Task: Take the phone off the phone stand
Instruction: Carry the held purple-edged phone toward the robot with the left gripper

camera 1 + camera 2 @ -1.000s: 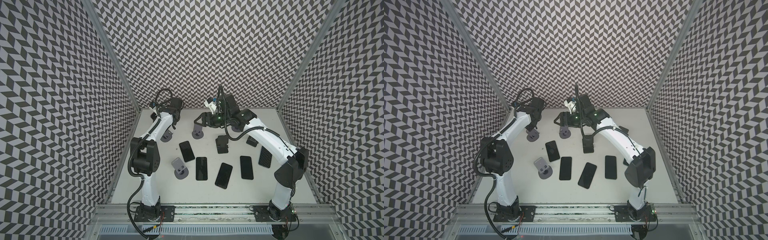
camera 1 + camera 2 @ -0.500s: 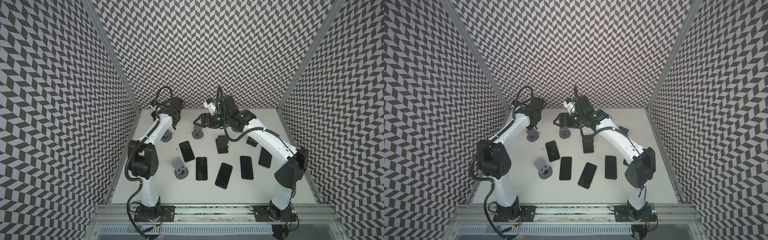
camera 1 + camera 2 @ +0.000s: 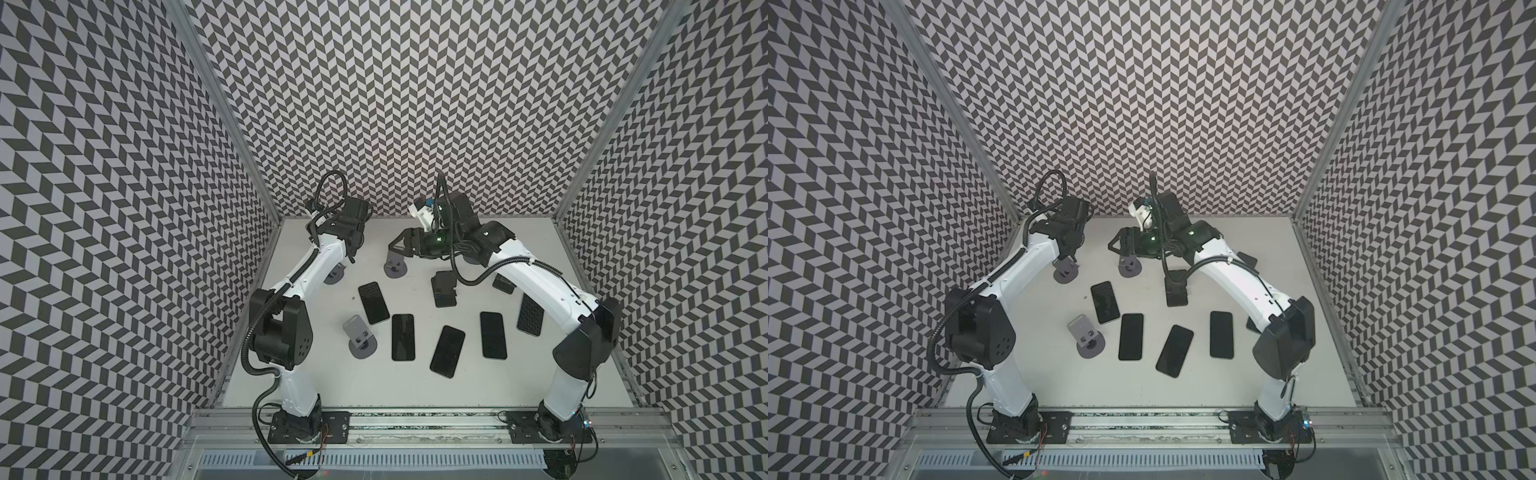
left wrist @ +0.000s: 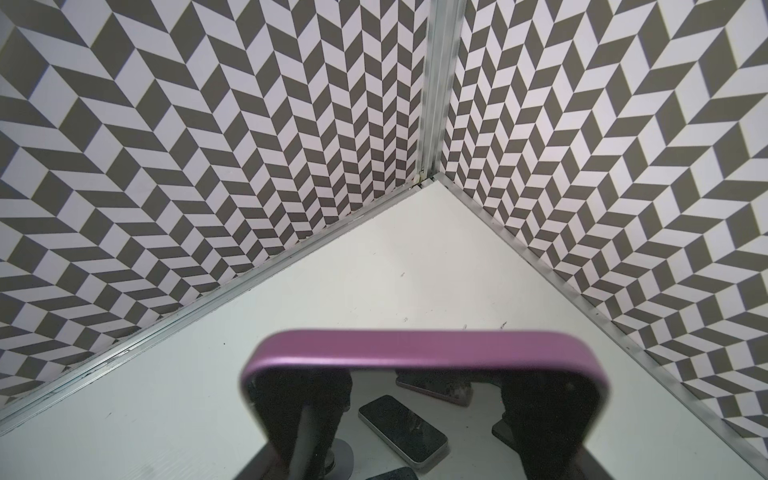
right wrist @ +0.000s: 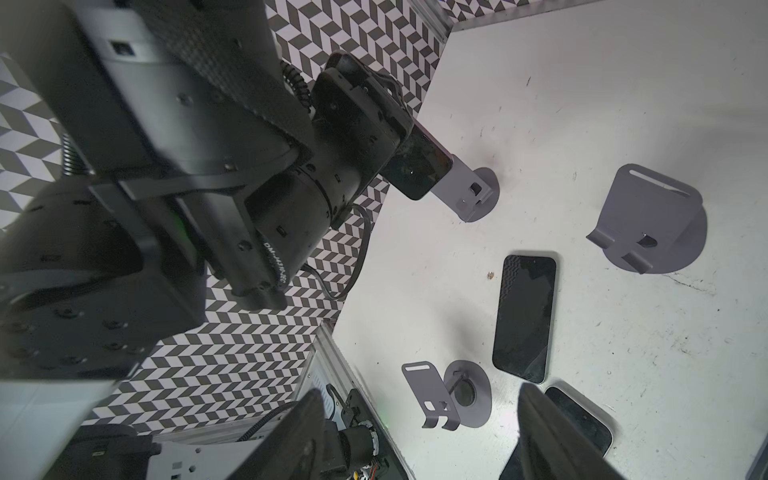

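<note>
Nearest, along the bottom of both top views: the aluminium rail [image 3: 415, 419] carrying both arm bases. Just above, at lower centre: four dark phones [image 3: 402, 343] flat on the white desk [image 3: 540, 374], screens blank, no brand legible. Left of them, an empty grey stand [image 3: 359, 338]. Farther up, at centre left: the phone stand [image 3: 334, 275], mostly hidden under the left arm [image 3: 320, 266]. Left jaws closed on the phone [image 5: 415, 166], gripping its upper end. At upper centre of the right wrist view, lower end of the phone level with the top of the phone stand's back plate, clear of the cradle lips; touching or not, impossible to tell. Low in the left wrist view, its purple edge [image 4: 419, 349], close and blurred, and below it the dark, reflecting screen. Right jaws partly open, holding nothing, hovering over a second empty stand [image 3: 395, 268] at upper centre of the top views. On the left arm's motor housing [image 5: 276, 266], white lettering, roughly "DM-J4310-2EC".
</note>
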